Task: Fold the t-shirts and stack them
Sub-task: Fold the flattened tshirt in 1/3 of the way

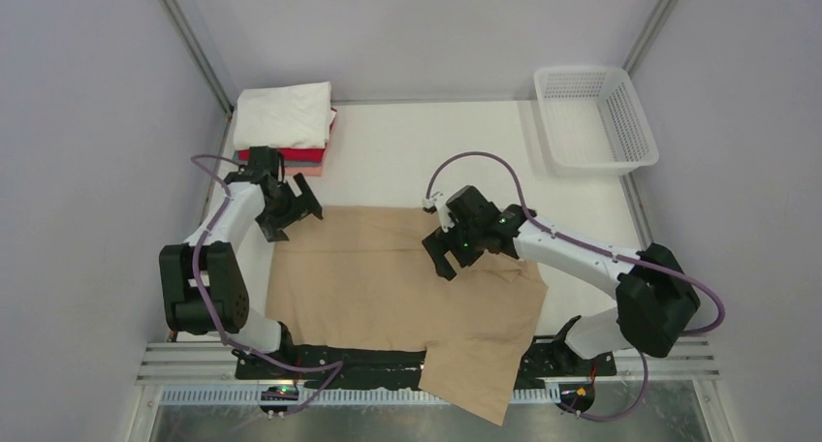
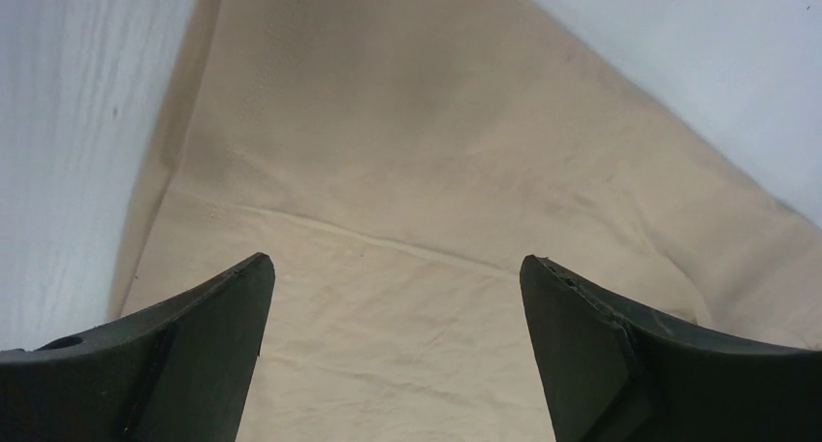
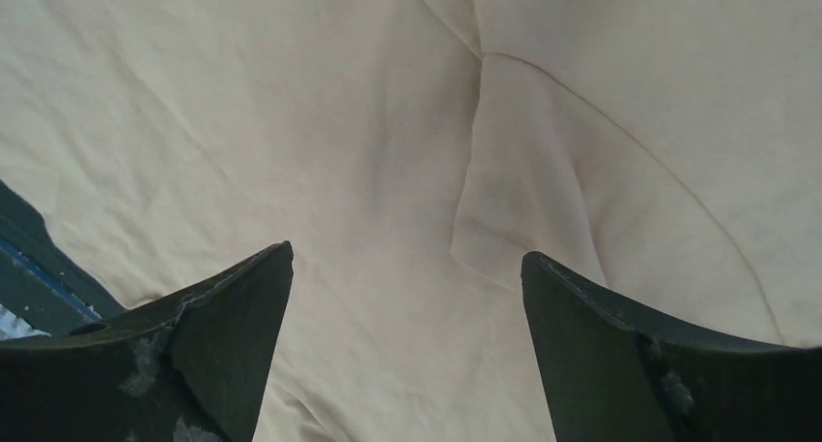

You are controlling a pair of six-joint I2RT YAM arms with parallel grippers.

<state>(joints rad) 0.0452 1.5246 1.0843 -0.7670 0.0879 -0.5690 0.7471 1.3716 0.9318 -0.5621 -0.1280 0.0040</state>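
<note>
A tan t-shirt (image 1: 388, 297) lies spread on the white table, its lower part hanging over the near edge. A stack of folded shirts sits at the back left, a white one (image 1: 284, 114) on top and a red one (image 1: 308, 155) under it. My left gripper (image 1: 291, 209) is open above the tan shirt's far left corner; the cloth (image 2: 388, 200) shows between its fingers. My right gripper (image 1: 451, 253) is open above the shirt's far right part, over a folded seam (image 3: 475, 219). Neither holds anything.
A white plastic mesh basket (image 1: 593, 117) stands at the back right corner. Grey walls close in the table on the left, right and back. Bare white table (image 1: 388, 151) lies between the stack and the basket.
</note>
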